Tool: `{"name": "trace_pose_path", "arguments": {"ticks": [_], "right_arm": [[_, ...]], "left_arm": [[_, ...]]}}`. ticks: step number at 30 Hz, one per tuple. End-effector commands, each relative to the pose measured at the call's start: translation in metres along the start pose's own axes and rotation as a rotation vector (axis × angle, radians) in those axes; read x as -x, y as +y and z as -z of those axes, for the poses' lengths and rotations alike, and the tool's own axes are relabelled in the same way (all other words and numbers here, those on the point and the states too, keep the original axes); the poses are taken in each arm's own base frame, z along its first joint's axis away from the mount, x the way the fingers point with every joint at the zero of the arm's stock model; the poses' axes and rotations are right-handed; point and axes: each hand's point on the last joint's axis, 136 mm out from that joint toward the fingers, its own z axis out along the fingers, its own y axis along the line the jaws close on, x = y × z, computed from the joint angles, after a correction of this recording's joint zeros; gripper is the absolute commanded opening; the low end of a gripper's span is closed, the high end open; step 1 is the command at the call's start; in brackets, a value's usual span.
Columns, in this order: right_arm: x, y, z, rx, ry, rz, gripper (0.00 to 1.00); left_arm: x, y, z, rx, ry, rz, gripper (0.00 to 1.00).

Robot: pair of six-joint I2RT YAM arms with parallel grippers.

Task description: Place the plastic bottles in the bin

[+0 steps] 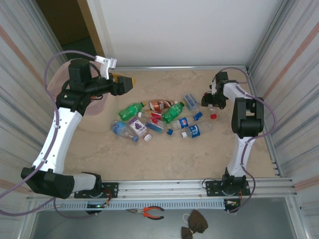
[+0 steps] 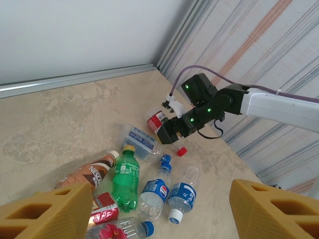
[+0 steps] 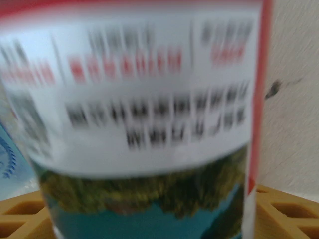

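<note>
I see the plastic bottles [image 1: 160,119] strewn mid-tabletop [image 1: 149,159], right of the bin [image 1: 93,117], which my left arm [image 1: 60,134] mostly hides. Left tool [image 1: 123,83] gapes empty. Right tool [image 2: 167,132] straddles 1 red-labelled bottle [image 3: 149,99], blurred; I cannot tell its grip.

In the left wrist view, the brown bottle [image 2: 89,175] carries white capitals that look like "NESCAFE". One blue-capped bottle [image 2: 153,191] wears a blue "pepsi" label. In the right wrist view, the red-edged bottle [image 3: 149,99] shows rows of black and red print, too blurred to read.
</note>
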Motion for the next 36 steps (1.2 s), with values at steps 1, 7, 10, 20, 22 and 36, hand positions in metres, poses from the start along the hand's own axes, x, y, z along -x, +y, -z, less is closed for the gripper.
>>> {"name": "trace_pose_path", "arguments": {"ticks": [1, 7, 10, 20, 22, 36], "right_arm": [[-0.013, 0.003, 0.011, -0.012, 0.018, -0.016, 0.73], [-0.035, 0.001, 0.009, -0.032, 0.047, -0.008, 0.72], [-0.043, 0.003, 0.010, -0.037, 0.056, 0.000, 0.70], [-0.059, 0.008, 0.019, -0.048, 0.062, 0.007, 0.63], [-0.060, 0.009, 0.020, -0.047, 0.060, 0.009, 0.61], [-0.056, 0.010, 0.028, -0.055, 0.034, 0.010, 0.43]], "left_arm": [[0.003, -0.004, -0.001, -0.013, -0.004, -0.005, 0.73], [0.003, -0.004, -0.004, -0.016, -0.001, 0.000, 0.73], [0.002, -0.004, -0.005, -0.022, 0.005, 0.001, 0.73], [0.000, -0.003, -0.008, -0.024, 0.014, 0.006, 0.73], [0.001, -0.003, -0.008, -0.025, 0.014, 0.005, 0.73], [0.002, -0.003, -0.010, -0.028, 0.014, 0.004, 0.73]]}}
